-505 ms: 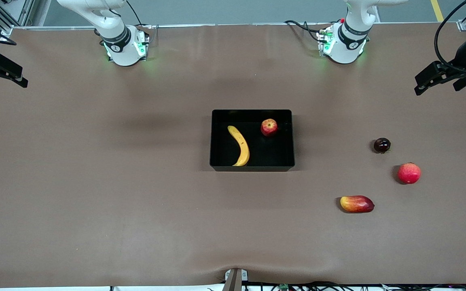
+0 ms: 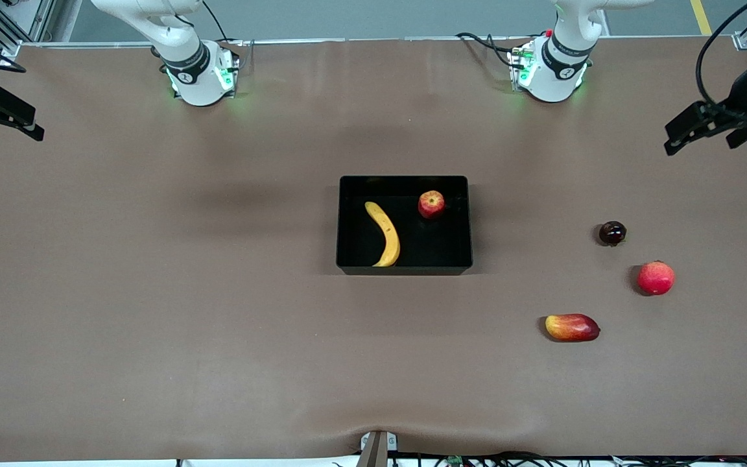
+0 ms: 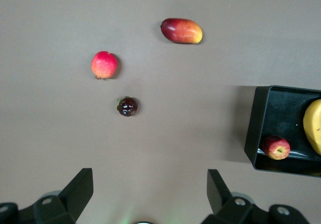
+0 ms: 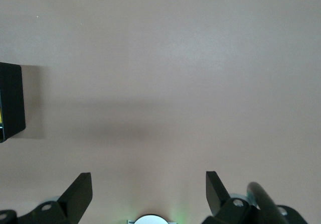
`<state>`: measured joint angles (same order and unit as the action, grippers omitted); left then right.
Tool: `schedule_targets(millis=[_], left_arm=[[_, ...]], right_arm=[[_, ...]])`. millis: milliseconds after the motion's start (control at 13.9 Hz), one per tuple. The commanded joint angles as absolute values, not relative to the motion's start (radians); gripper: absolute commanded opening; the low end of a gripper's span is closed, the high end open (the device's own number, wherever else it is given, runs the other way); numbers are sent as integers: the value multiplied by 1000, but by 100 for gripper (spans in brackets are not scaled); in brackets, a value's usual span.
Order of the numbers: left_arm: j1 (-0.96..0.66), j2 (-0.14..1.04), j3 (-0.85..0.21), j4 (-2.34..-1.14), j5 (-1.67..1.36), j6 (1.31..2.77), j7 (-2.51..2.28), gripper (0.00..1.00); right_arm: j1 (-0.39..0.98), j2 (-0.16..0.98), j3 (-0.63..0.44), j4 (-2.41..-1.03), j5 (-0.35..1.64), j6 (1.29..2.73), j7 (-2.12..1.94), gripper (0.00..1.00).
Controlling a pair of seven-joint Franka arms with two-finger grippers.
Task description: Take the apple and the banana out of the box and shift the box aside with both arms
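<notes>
The black box [image 2: 404, 183] stands at the middle of the table. In it lie the yellow banana [image 2: 384, 233] and the small red apple [image 2: 431, 203]. The left wrist view shows the box [image 3: 256, 128], the apple [image 3: 276, 147] and part of the banana [image 3: 313, 123]. The right wrist view shows only a corner of the box [image 4: 11, 101]. My left gripper [image 2: 698, 126] hangs open and empty at the left arm's end of the table; it also shows in its wrist view [image 3: 149, 191]. My right gripper [image 2: 0, 120] hangs open and empty at the right arm's end; it also shows in its wrist view [image 4: 149, 191].
Toward the left arm's end lie a dark round fruit [image 2: 612, 233], a larger pink-red round fruit [image 2: 655, 277] and an oval red-and-yellow fruit [image 2: 572, 327]. They also show in the left wrist view: the dark fruit [image 3: 127, 106], the pink-red fruit [image 3: 104, 65], the oval fruit [image 3: 181, 30].
My left gripper has lowered very slightly. Nothing else has moved.
</notes>
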<state>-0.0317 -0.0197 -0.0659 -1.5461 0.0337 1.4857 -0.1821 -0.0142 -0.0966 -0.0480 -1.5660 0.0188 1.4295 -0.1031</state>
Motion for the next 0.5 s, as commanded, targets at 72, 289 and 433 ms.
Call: schedule_targets(millis=[72,289,433], left_arm=[[-72,71,-86,-1621,35,1599,-256,100],[-81,83,-115,-1787,35,1838,-308,100],[-83,122,-176,-1836,35,1951,-433,100]], right_arm=[[-34,-58,-37,-1522,21,1422,-106,100],[-35,-54,-37,-1522,21,1419,-106,100],[-35,-49,-37,-1522,21,1419,-106,100]])
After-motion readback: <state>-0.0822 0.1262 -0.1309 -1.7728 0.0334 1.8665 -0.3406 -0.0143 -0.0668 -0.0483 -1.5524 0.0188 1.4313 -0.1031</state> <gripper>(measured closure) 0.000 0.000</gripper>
